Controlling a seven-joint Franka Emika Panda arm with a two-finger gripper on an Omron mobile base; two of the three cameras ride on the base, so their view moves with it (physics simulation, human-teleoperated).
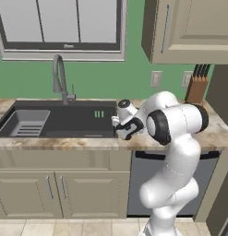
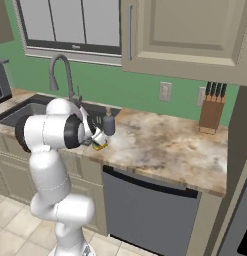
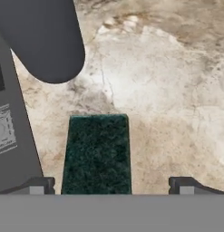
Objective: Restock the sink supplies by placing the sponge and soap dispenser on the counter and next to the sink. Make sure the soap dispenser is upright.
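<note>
The sponge, dark green side up, lies flat on the marbled counter between my gripper's open fingers. It sits closer to the left fingertip, and neither tip touches it. In the right base view its yellow edge shows under the gripper. Just behind it, the grey soap dispenser stands upright near the corner of the sink. In the hand view the dispenser looms at the upper left. In the left base view my arm covers both things, and the hand hangs by the sink.
The gooseneck faucet rises behind the basin, which holds a grey rack. A knife block stands at the back right of the counter. Wall cabinets hang above. The counter's front edge lies close to the sponge.
</note>
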